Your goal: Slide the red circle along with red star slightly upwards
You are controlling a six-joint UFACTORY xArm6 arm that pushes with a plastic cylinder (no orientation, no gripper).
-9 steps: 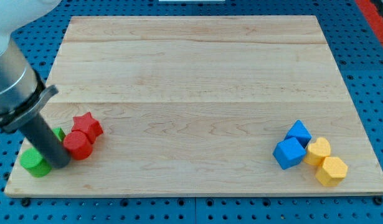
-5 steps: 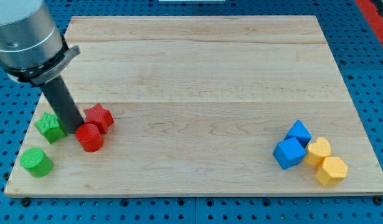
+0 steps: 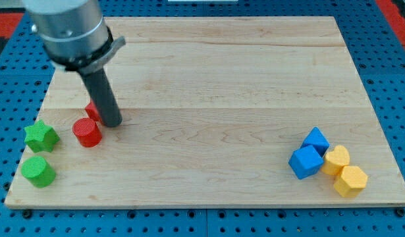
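The red circle (image 3: 87, 131) lies on the wooden board (image 3: 209, 79) at the view's left. The red star (image 3: 91, 110) sits just above it and is mostly hidden behind my rod; only its left edge shows. My tip (image 3: 112, 123) rests on the board just right of the red circle and touches or covers the star's right side. The rod rises from there toward the view's top left.
A green star (image 3: 41, 136) and a green cylinder (image 3: 37, 171) lie left of the red circle near the board's left edge. Two blue blocks (image 3: 306, 160) (image 3: 315, 140) and two yellow blocks (image 3: 337, 158) (image 3: 351, 180) cluster at the view's bottom right.
My tip has moved up and to the right. The red circle and red star have shifted upward on the board. The green star has moved left and down a little.
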